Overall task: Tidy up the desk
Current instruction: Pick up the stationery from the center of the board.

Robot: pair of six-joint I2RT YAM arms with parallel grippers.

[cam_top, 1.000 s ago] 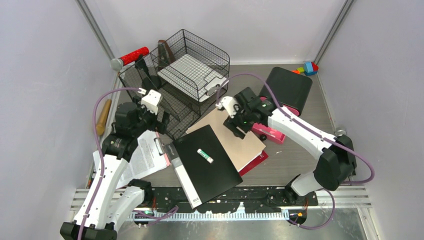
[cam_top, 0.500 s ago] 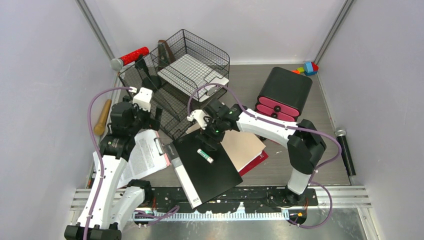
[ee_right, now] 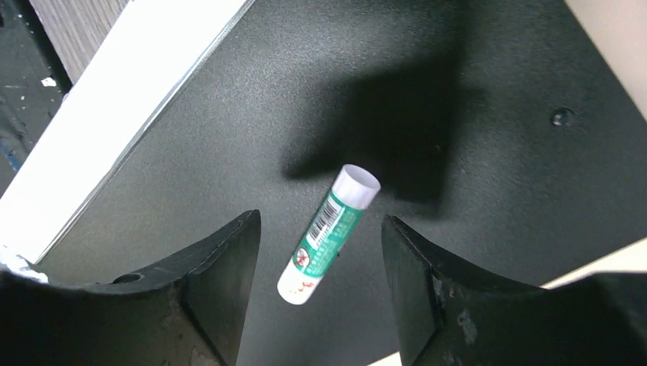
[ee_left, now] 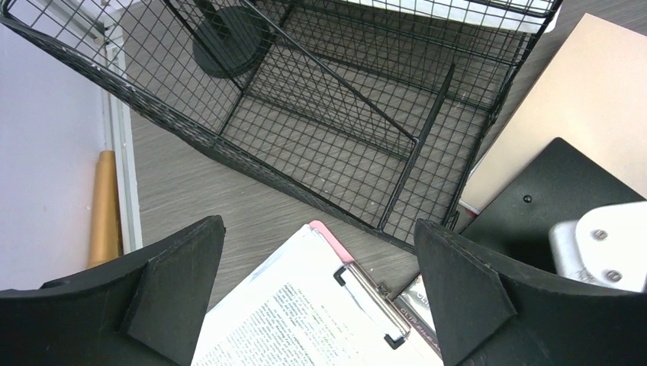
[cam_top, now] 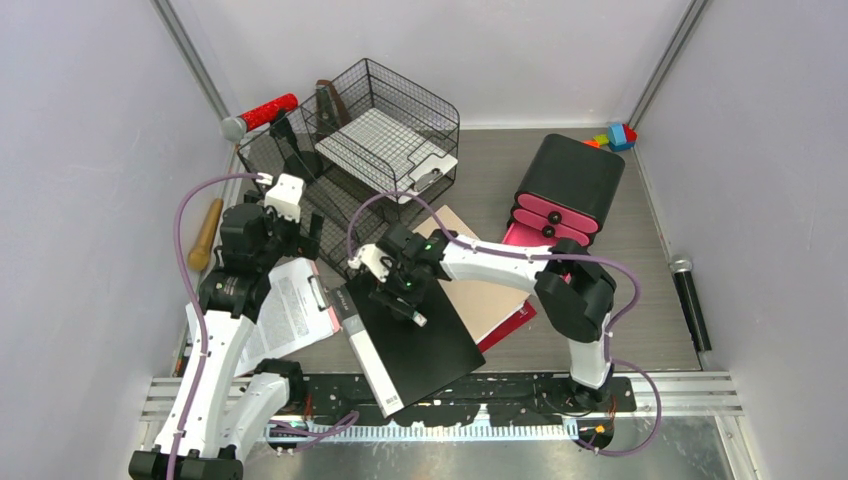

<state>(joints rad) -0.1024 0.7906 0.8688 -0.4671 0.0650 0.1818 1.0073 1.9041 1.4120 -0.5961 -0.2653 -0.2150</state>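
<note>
Here the desk (cam_top: 650, 255), a grey wood-grain top walled in pale lilac with a metal rail along its near edge, lies under everything in the top view. The right gripper (ee_right: 320, 255) hangs low over a black binder (cam_top: 430, 345) at the front middle of the desk, its two fingers spread apart with a small white-and-green tube (ee_right: 329, 232) lying flat on the cover between them; neither finger touches the tube, which bears a barcode and has its white cap pointing away from the wrist. The binder rests partly on a tan folder (cam_top: 490, 290), and a red folder (cam_top: 515, 322) shows its corner beneath that. The left gripper (ee_left: 320, 267) hovers with its fingers spread as wide as they go and nothing between them, above the top edge of a pink clipboard (ee_left: 320, 320) that holds printed sheets under a metal clip. Just beyond the clipboard stands a black wire-mesh tray rack (cam_top: 380, 130) with a white sheet in its upper tier. A black drawer unit (cam_top: 575, 180) with pink fronts sits at the back right, well apart from the rack. A wooden handle (cam_top: 207, 233) lies along the left wall, a red microphone (cam_top: 262, 112) leans at the back left corner, a black microphone (cam_top: 690, 300) lies by the right wall, and coloured blocks (cam_top: 615, 135) sit in the far right corner.
</note>
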